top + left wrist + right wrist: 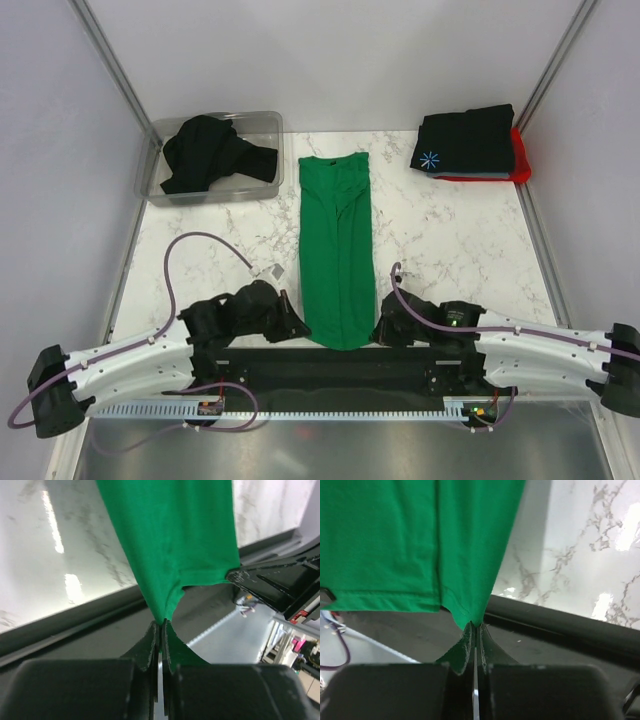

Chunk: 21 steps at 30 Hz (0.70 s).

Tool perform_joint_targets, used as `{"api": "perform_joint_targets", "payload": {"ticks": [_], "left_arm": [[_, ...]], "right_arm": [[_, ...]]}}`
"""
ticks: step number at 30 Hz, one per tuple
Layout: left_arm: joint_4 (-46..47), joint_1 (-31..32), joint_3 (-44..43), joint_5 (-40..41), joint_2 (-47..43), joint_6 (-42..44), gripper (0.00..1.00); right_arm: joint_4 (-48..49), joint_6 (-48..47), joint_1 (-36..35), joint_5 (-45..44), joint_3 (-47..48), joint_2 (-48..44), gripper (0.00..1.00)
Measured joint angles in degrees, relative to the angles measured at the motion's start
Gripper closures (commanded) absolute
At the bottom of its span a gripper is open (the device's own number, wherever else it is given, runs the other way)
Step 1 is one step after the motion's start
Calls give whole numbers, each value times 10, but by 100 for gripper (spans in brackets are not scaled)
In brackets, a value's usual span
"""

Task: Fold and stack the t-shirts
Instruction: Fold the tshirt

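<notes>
Left fingers (155,632) and right fingers (470,635) are each pinched tight on a near hem corner of the green t-shirt (338,250), folded lengthwise on the table (450,240)

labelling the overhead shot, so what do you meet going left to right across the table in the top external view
clear bin holding a crumpled black t-shirt -> green t-shirt laid out lengthwise -> folded black t-shirt on a red t-shirt

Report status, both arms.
Left pincer shut on green shirt, near corner. Right pincer shut on the other. Shirt folded lengthwise, flat. Stack far right, clear of it.
</notes>
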<state>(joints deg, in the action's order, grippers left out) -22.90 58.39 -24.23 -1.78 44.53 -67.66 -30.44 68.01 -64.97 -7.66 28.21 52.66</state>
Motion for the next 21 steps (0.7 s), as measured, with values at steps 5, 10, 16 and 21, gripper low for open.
{"api": "perform_joint_targets", "payload": {"ticks": [5, 10, 16, 21], "left_arm": [[-51, 21, -72, 28, -5, 0, 98], [-92, 22, -143, 81, 17, 9, 98], [-122, 12, -229, 152, 82, 52, 98], [-125, -43, -298, 171, 149, 109, 98]], "right_arm": [[-63, 15, -26, -56, 78, -6, 100], [-115, 8, -26, -129, 156, 14, 100], [-140, -38, 26, -173, 224, 70, 100], [-139, -105, 99, -181, 275, 121, 100]]}}
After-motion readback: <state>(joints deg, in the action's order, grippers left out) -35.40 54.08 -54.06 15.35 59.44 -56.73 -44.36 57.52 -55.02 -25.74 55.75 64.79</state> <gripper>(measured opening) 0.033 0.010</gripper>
